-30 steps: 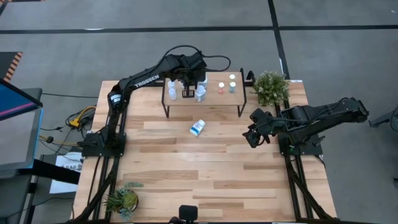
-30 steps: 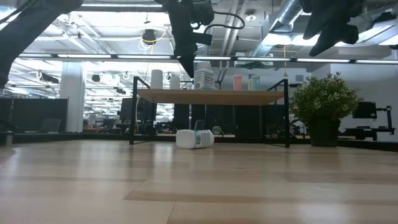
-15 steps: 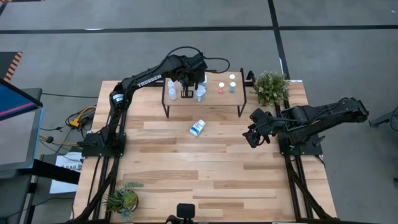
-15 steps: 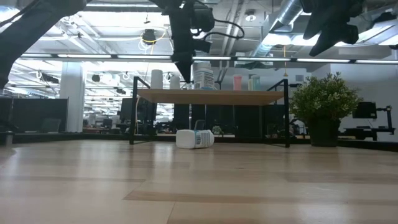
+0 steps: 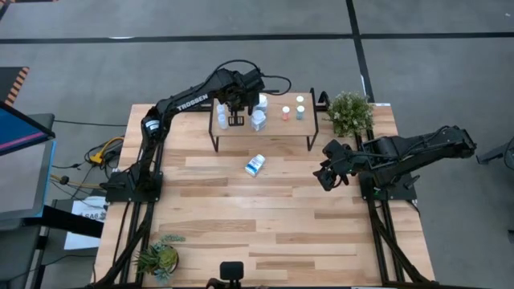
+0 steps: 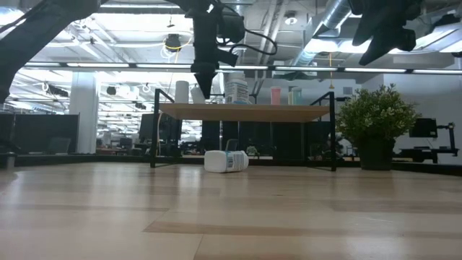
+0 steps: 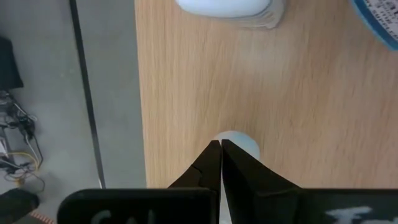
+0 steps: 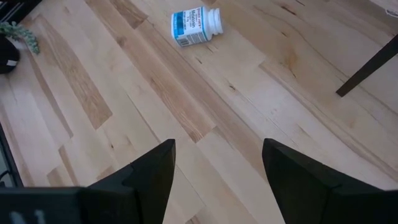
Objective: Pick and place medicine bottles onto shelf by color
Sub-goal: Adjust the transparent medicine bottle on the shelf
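Left claw [image 5: 234, 119] empty, closed above shelf [image 5: 273, 127]; right claw [image 8: 217, 171] open. Better to lift straight up, avoiding nearby bottles [image 5: 258, 121].

A bushy green potted plant [image 5: 350, 113] is seen at the far right corner of the wooden table [image 5: 265, 225]. A smaller potted plant [image 5: 158, 258] is set at the near left corner. Yellow cables [image 5: 103, 151] are seen on the grey floor off the left edge.
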`<state>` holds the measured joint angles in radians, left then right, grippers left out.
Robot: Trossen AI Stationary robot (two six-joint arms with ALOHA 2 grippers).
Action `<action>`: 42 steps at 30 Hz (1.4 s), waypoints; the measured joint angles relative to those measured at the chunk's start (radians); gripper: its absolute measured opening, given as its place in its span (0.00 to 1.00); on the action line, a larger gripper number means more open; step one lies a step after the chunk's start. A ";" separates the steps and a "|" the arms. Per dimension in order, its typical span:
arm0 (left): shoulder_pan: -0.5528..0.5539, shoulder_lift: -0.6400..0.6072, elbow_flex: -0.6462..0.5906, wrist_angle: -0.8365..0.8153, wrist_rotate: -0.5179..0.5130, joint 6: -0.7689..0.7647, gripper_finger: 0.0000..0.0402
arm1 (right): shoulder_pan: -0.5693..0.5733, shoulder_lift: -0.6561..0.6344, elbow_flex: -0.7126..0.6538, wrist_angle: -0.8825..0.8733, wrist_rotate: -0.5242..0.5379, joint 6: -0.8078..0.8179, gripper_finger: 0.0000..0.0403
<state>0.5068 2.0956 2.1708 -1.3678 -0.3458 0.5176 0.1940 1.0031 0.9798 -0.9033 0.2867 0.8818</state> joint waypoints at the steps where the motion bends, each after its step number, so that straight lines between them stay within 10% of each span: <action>1: 0.000 0.000 0.000 0.000 0.000 -0.003 0.00 | 0.000 0.000 0.000 0.000 0.000 0.000 0.66; 42: -0.064 0.013 0.000 0.054 -0.026 0.027 0.00 | 0.000 0.000 0.000 0.000 -0.007 0.001 0.66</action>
<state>0.4427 2.1082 2.1708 -1.3135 -0.3721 0.5446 0.1944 1.0031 0.9798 -0.9031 0.2794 0.8823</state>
